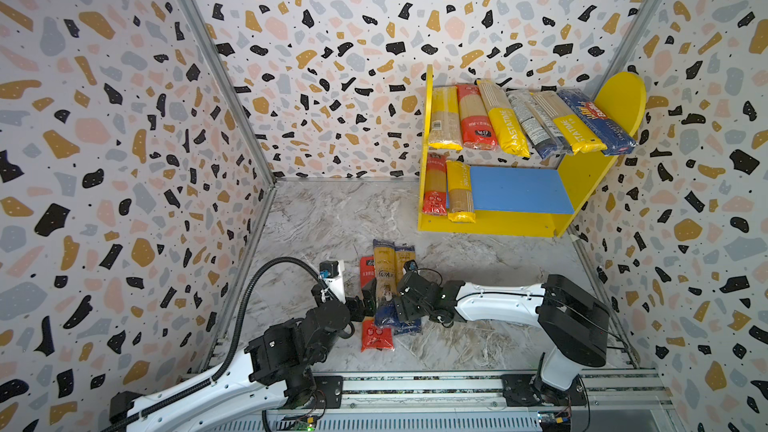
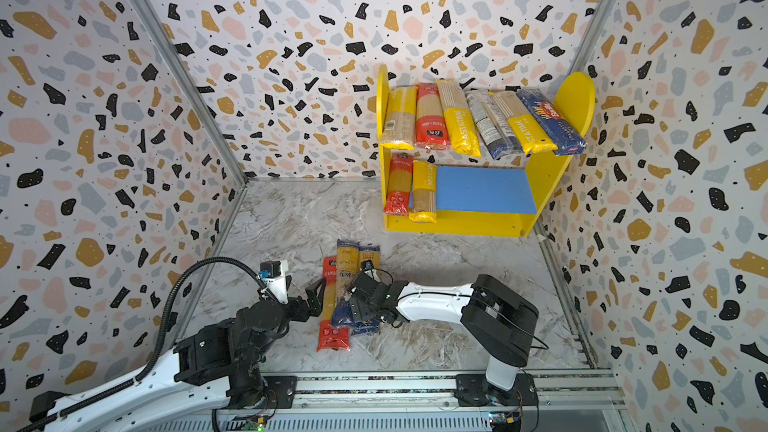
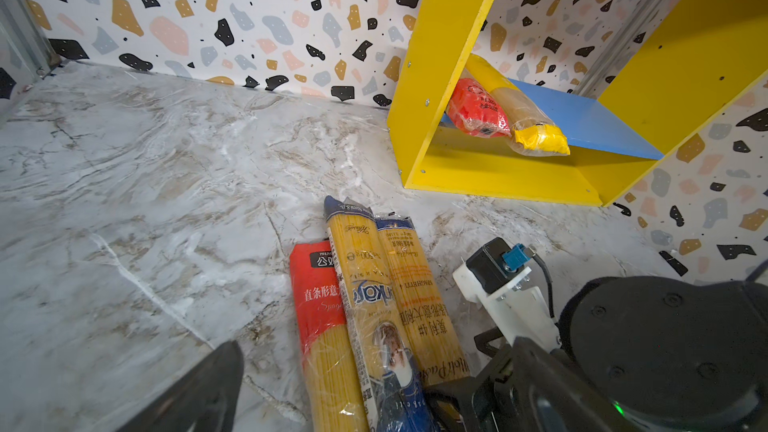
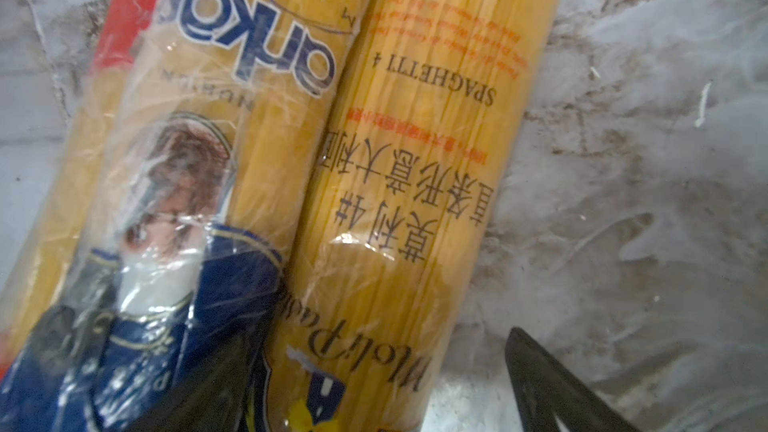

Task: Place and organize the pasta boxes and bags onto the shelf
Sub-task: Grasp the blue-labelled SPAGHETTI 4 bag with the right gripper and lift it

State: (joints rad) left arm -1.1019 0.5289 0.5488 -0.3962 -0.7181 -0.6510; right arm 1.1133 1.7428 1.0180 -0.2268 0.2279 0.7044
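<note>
- Step in hand, as I judge it: picking the next pack off the bench [image 1: 478,326], where a red pack [image 3: 320,313], a blue-ended middle pack [image 3: 370,297] and an orange-lettered pack [image 4: 415,160] lie side by side.
- The right fingers [image 4: 540,384] stand spread astride the orange-lettered pack, grasping nothing; the left fingers [image 3: 199,392] are released too, beside the red pack.
- Next move calls for closing, lifting clear, and carrying to the shelf [image 1: 498,222].
- Six packs [image 1: 507,126] fill its top; the blue lower board [image 1: 519,189] holds two at one end.
- The touching middle pack could drag along.

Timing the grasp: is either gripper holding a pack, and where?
Nothing is held. The right gripper stands open astride the Moli Pasta pack; the left gripper is open too.
</note>
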